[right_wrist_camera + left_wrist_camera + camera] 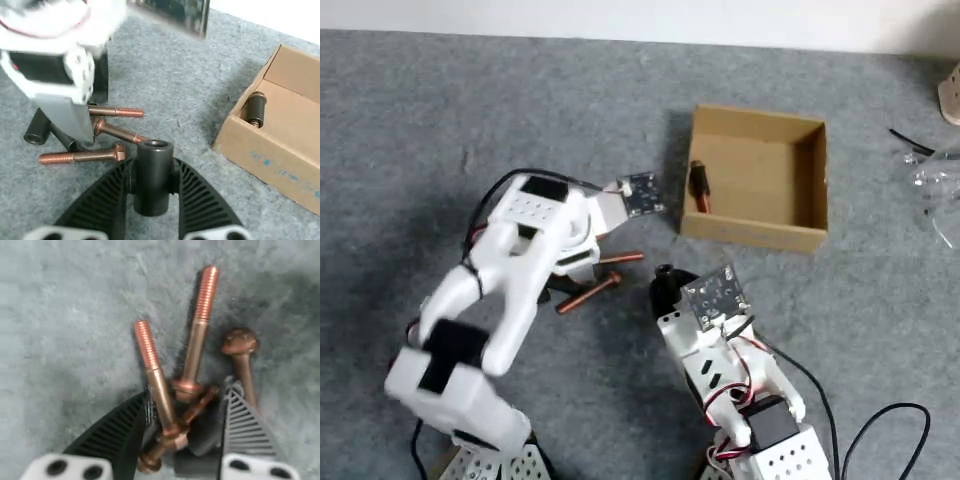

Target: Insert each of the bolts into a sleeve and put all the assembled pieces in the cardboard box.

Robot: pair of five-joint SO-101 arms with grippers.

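Several copper bolts (195,325) lie bunched on the grey carpet. My left gripper (189,392) is low over them and open, its black fingers (120,427) straddling the bolts' head ends; one bolt (155,375) rests along a finger. From above, this gripper (578,272) sits by two bolts (588,293). My right gripper (152,167) is shut on a black sleeve (152,185), held upright with its bore facing up, close to the bolts (82,156). The cardboard box (800,235) holds one assembled piece (700,187). Another black sleeve (37,131) lies beside the left gripper.
The box (280,150) stands just beyond my right gripper (665,285), open side up. Cables and clear plastic (930,170) lie at the table's right edge. Grey carpet covers the table, with open room at the far left.
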